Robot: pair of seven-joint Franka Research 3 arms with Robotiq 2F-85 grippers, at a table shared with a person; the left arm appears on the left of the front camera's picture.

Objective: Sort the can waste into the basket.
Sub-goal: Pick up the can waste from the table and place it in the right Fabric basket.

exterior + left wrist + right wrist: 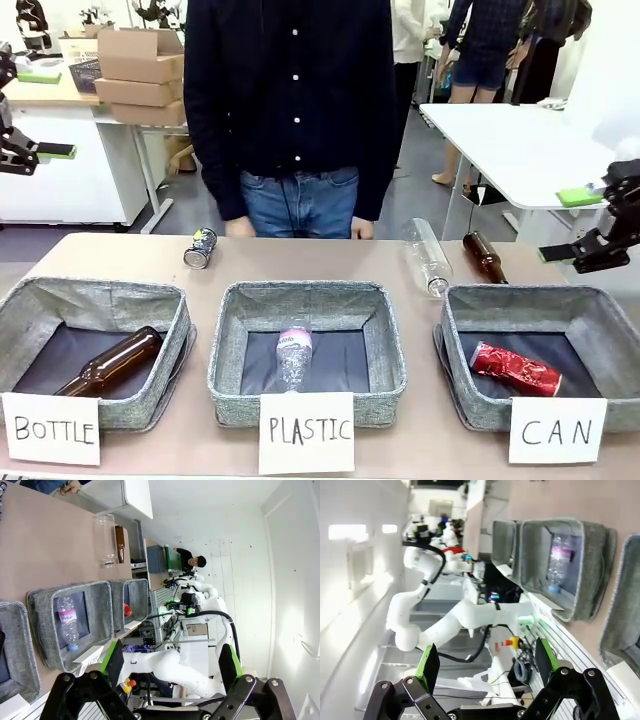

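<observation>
Front edge: BOTTLE card [51, 429], PLASTIC card [306, 432], CAN card [557, 430], each standing before its own grey basket. Red can [515, 369] already lying inside the CAN basket [540, 294], toward its front. Silver can [200, 248] not yet sorted: on its side on the table [320, 262], far-left part, behind the gap between the BOTTLE basket [100, 288] and the PLASTIC basket [305, 292], well apart from the CAN basket, one end facing the camera. Clear bottle [427, 258] and brown bottle [484, 257] lying just behind the CAN basket, not part of this job. Left gripper [171, 660] spread wide, nothing between the pads, raised off the table at the left; right gripper [486, 660] likewise wide and empty, raised at the right. Step in hand, as a judgement: fetch the silver can. Probably best with the left arm, being on that side. Come down from above, pads across the round body, not the ends; centre before closing, since likely to roll. Squeeze lightly: thin, dented metal. Mind the person's hand [240, 228] at the far edge near the can. Lift clear of the PLASTIC basket rim, carry right, let go low over the CAN basket beside the red one. Steer clear of the two loose bottles.
</observation>
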